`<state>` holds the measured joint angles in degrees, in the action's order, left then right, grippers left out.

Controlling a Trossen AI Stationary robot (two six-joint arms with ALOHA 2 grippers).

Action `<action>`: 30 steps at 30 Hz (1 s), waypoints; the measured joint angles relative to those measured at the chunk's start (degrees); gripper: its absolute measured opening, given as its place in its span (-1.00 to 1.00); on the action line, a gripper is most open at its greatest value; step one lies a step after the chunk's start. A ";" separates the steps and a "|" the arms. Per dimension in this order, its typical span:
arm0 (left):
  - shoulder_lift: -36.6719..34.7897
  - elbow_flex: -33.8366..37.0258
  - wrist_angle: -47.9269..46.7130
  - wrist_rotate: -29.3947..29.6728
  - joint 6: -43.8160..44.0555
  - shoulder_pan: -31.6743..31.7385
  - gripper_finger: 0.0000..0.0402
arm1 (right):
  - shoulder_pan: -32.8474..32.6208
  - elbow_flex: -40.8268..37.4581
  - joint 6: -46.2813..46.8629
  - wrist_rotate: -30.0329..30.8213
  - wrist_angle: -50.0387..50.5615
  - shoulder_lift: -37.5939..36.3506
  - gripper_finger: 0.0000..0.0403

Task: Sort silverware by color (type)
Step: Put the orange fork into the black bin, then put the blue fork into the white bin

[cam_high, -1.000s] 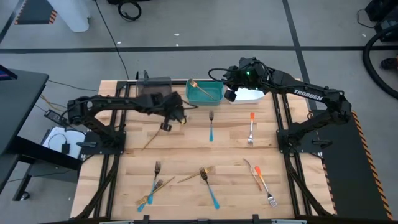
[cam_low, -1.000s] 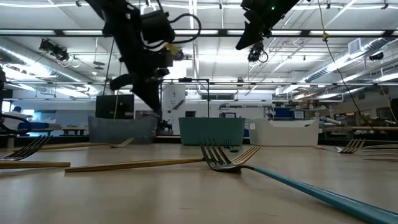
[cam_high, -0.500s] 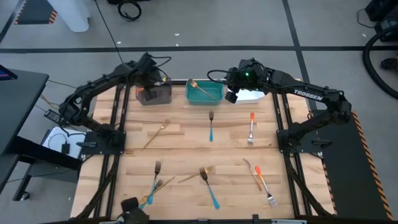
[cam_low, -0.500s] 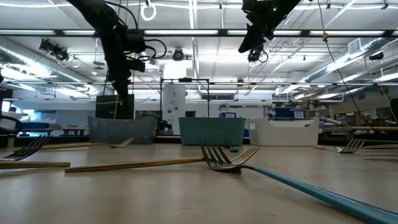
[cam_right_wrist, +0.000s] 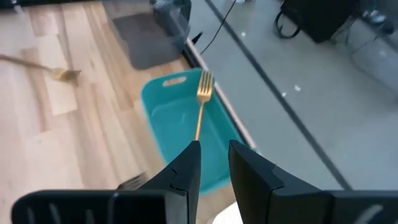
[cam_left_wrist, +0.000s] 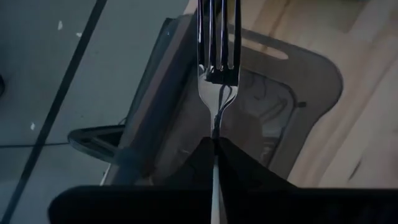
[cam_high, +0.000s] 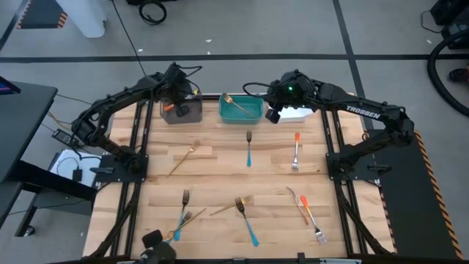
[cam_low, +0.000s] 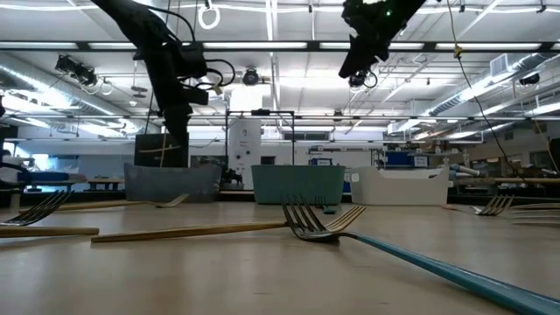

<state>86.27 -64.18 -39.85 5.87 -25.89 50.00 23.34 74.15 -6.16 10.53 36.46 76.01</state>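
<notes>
My left gripper (cam_high: 176,105) hangs over the grey bin (cam_high: 192,117) at the table's far edge, shut on a silver fork (cam_left_wrist: 217,43). The fork's handle sticks out to the left of the gripper. My right gripper (cam_high: 275,111) hovers open between the teal bin (cam_high: 253,115) and the white bin (cam_high: 302,114). A gold fork (cam_right_wrist: 200,106) lies in the teal bin, its head leaning on the rim. Blue-handled (cam_high: 249,149), orange-handled (cam_high: 296,151) and gold (cam_high: 183,158) pieces lie flat on the wood. My left gripper pinches the silver fork at its narrow neck (cam_left_wrist: 216,121), just behind the tines. The fingers come from above, pointing down at the grey bin, and the fork lies roughly level across them with its tines sticking out on one side. The fork is lifted clear over the bin (cam_left_wrist: 292,118).
Near the front edge lie crossed forks: blue and gold ones (cam_high: 179,218), a blue one over a gold one (cam_high: 244,215), and an orange one and a gold one. The three bins line the far edge. Bare wood lies between the rows.
My left gripper has carried the fork from above the table's left-middle toward the far edge, over the grey bin, and has stayed shut on it. In the last half second it has sunk slightly. The pieces on the table have not moved.
</notes>
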 joint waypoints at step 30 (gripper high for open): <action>-5.73 -0.02 2.63 -13.65 16.26 -20.62 -0.48 | -20.16 -3.36 55.25 -6.11 22.46 0.72 -0.55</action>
<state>80.55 -64.20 -37.23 -7.78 -9.63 29.38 3.17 70.79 49.08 4.42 58.92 76.72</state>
